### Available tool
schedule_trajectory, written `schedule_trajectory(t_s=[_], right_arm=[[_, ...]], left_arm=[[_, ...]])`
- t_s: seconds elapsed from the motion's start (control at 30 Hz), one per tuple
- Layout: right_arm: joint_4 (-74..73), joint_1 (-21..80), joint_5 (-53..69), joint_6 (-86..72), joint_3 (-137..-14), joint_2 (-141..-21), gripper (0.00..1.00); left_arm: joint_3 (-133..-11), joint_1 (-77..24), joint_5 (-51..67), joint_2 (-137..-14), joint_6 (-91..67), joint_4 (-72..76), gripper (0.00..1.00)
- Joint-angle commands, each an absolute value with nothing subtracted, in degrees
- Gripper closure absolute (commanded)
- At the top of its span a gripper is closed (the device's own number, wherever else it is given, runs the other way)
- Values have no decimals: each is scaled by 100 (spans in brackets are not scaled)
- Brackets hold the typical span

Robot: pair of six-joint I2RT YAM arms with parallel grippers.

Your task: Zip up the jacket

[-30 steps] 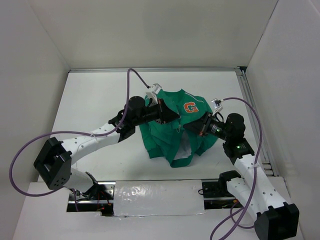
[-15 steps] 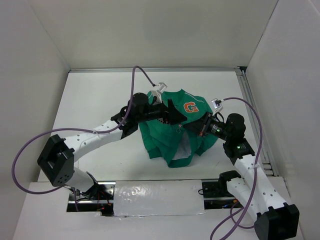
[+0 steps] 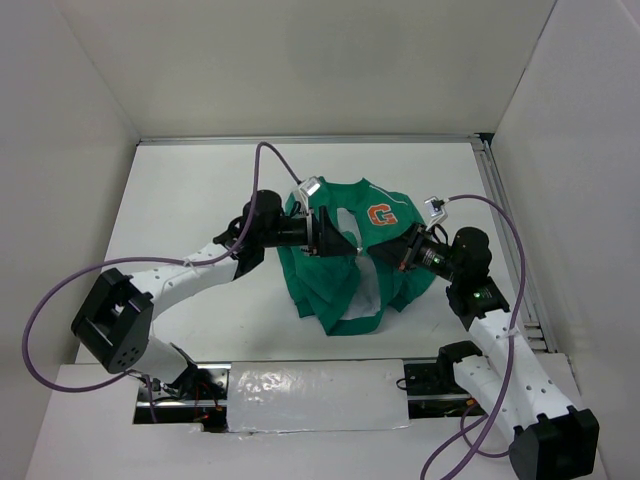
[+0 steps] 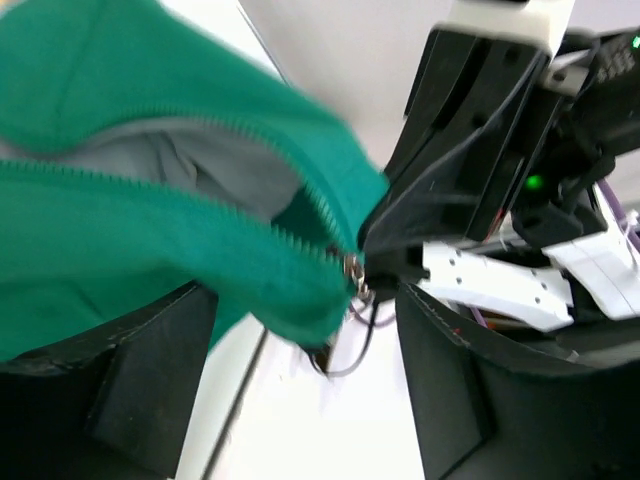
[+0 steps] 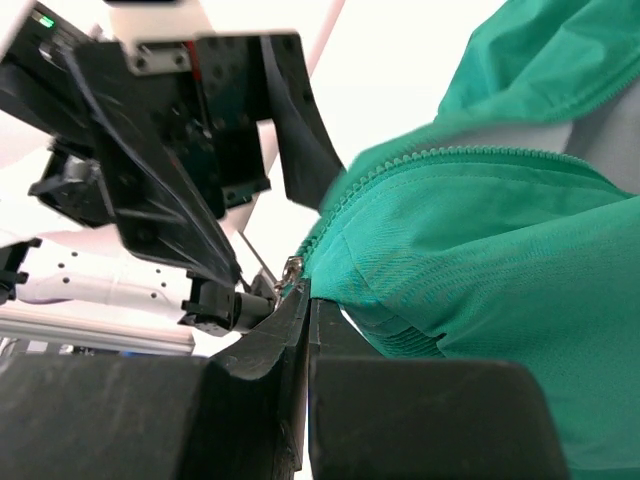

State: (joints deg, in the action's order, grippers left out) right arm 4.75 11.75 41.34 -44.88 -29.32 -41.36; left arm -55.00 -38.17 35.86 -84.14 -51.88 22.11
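The green jacket (image 3: 345, 270) lies bunched mid-table, its orange G patch (image 3: 381, 215) facing up and pale lining showing at the lower front. My left gripper (image 3: 340, 243) is open at the jacket's left side. In the left wrist view its fingers (image 4: 140, 380) straddle the zipper edge (image 4: 300, 240) without touching it, and the metal slider (image 4: 355, 275) hangs between them. My right gripper (image 3: 385, 256) reaches in from the right. Its jaws (image 5: 305, 300) are shut on the jacket's zipper edge just below the slider (image 5: 292, 270).
White walls enclose the table on three sides. A metal rail (image 3: 505, 230) runs along the right edge. Purple cables (image 3: 275, 155) loop above both arms. A taped strip (image 3: 315, 395) lies at the near edge between the arm bases.
My left gripper has opened and let go of the jacket, pushed right, then drawn back a little. The right gripper has kept its grip and place.
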Motion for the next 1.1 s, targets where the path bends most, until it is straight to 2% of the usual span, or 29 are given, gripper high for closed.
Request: schedule_trajectory(t_s=[0.0,0.1,0.17,0.27,0.33,0.4,0.53,0.6,0.83,1.07], right_arm=[[1027,1222,4130,-4623,-2927,-4104,100],[1151,1239,4184,-4702,-2892,-4140,100],[1143,1248,4192,-4685,-2909,-4122,100],[1063,1274,4175,-4641,-2918,-4104,100],[1125,1292,4157,-4667,-2892,-4104,100],[1073,1292,4149,-4658,-2900,-4096,100],[923,1292,4148,-4579,-2979,-4052,100],[923,1309,4148,-4579,-2988,-4043,100],[1143,1310,4237,-4720,-2848,-4113,100],[1090,1362,4148,-4693,-2856,-4096,100]], left_arm=[[-5405,-3762,4104,-8130,-5370,2804,18],[-5405,-3753,4201,-8174,-5379,2883,28],[-5405,-3744,4280,-8226,-5414,2971,40],[-5467,-3718,4402,-8340,-5475,3032,49],[-5537,-3718,4473,-8411,-5493,2989,47],[-5651,-3709,4491,-8516,-5476,2866,38],[-5660,-3709,3939,-8429,-5344,2059,27],[-5581,-3683,3640,-8271,-5396,1548,17],[-5397,-3472,3962,-8411,-5686,1669,8],[-5344,-3305,4965,-9043,-6433,2645,10]])
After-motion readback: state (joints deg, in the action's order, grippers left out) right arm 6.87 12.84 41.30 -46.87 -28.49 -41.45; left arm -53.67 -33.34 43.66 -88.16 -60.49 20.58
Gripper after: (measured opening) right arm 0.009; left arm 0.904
